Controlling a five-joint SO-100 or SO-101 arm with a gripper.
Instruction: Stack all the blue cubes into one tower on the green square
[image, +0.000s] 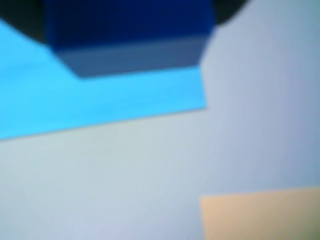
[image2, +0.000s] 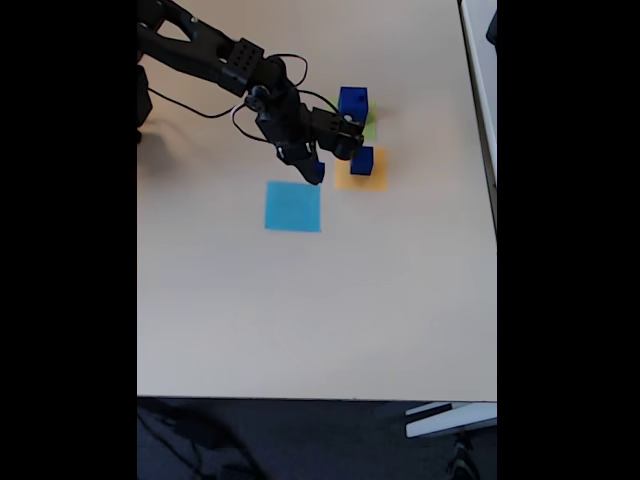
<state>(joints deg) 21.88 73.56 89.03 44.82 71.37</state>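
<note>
In the fixed view my gripper (image2: 312, 166) is shut on a dark blue cube (image2: 315, 172), held just above the top right corner of the light blue square (image2: 293, 206). The wrist view shows that cube (image: 130, 35) large and blurred at the top, with the light blue square (image: 100, 107) below it. A bigger blue cube (image2: 352, 102) stands on the green square (image2: 371, 127). A smaller blue cube (image2: 362, 160) rests on the orange square (image2: 352, 179), to the right of the gripper.
The black arm (image2: 215, 55) reaches in from the upper left, trailing cables. The table edge (image2: 300, 398) runs along the bottom, with a second table (image2: 480, 60) at the right. In the wrist view the orange square (image: 260, 215) lies at the bottom right.
</note>
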